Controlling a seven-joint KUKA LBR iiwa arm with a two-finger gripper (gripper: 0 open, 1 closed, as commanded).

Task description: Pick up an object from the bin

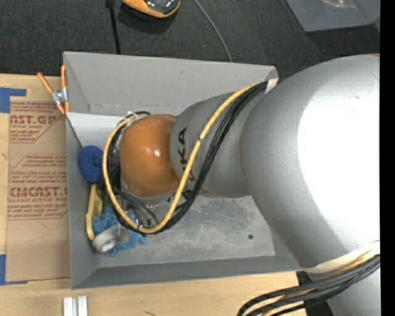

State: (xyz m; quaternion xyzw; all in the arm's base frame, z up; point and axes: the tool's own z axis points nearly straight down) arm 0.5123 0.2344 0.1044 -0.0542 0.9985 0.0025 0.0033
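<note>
While the arm point(210, 154) overhangs the bin point(185, 80), blue ball point(91, 162), small heap point(110, 233) alongside.

Orange-and-black object point(151, 6), black cable point(115, 28) alongside

Bright, even light from above, broad white glare washing out the silver arm point(327, 142) at right, soft sheen on its orange cover point(145, 154), grey bin point(160, 77) walls evenly lit, dim shadow pooled under the wrist, dark ground beyond the top rim.

One blue ball point(91, 162), one bin point(166, 80)
</note>
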